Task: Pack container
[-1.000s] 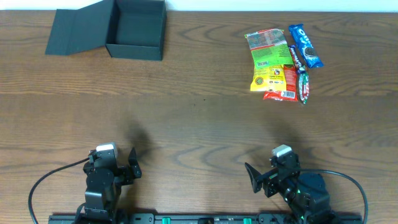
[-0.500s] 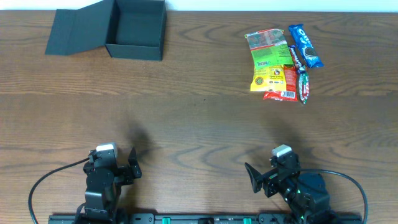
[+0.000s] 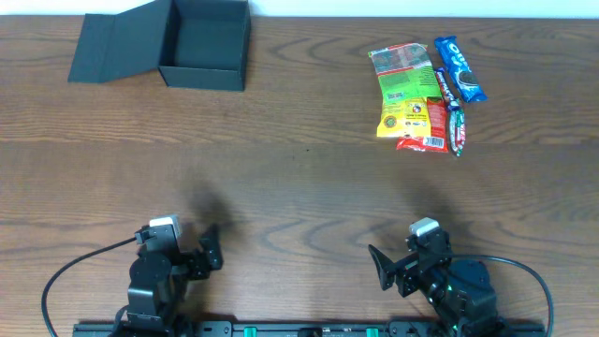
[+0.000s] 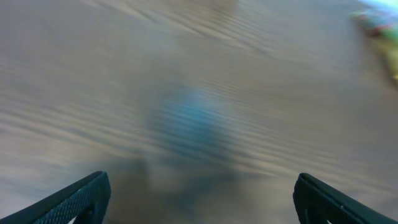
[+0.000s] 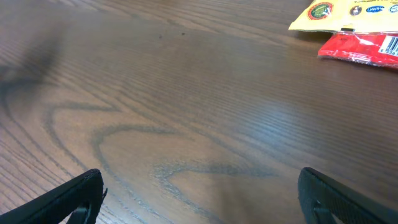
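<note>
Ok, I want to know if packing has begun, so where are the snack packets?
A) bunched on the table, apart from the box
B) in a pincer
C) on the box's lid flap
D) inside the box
A: the snack packets lie bunched on the table far from the open container, which shows nothing inside, and the left pincer and right pincer are open and hold nothing.

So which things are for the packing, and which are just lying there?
For packing: the container; probably to go in it, the yellow-green packet, blue packet, red packet and thin dark packet.
Just there: the wooden table.
</note>
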You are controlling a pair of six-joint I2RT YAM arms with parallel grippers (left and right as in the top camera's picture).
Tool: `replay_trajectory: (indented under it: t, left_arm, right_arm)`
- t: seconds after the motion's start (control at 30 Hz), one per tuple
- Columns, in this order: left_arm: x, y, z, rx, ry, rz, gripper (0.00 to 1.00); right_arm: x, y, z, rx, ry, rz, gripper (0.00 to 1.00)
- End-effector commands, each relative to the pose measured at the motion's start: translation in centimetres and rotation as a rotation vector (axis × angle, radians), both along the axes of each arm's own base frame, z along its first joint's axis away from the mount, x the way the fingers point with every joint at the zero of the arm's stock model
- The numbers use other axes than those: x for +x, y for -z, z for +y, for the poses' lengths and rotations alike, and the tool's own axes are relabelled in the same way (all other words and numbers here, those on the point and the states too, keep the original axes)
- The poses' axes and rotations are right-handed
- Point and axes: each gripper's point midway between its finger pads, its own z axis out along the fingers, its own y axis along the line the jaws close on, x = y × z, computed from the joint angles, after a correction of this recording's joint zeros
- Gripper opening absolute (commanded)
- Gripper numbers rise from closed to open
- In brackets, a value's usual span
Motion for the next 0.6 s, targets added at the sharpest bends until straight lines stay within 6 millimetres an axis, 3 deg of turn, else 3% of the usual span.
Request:
replay_trajectory:
  t: [0.0,0.17,0.33,0.4,0.57]
  left_arm:
    - [-1.1,-0.3,-3.8,-0.35,0.042,0.094,0.95]
    - [-0.2,-1.9,-3.9,-0.484,-0.023,0.06,0.95]
    - [1.6,-8.3,-5.3,-0.468,0.143,-0.219,0.95]
    - [2.5,-9.7,-5.0,-0.464,0.129,-0.278,0.96]
    - [6.3,-11.4,-3.6,-0.224,0.084,-0.257,0.96]
  right_arm:
    - [0.0,0.1,-0.1,-0.013,0.001,-0.011,0.99]
    - [0.0,0.1,-0.1,-0.014,0.001,-0.011,0.99]
    - [0.0,0.1,-0.1,-0.014,0.001,-0.011,0.99]
    - [0.0,0.1,-0.1,-0.013,0.001,-0.011,0.99]
    - [0.0,0.1,-0.1,-0.013,0.001,-0.011,0.99]
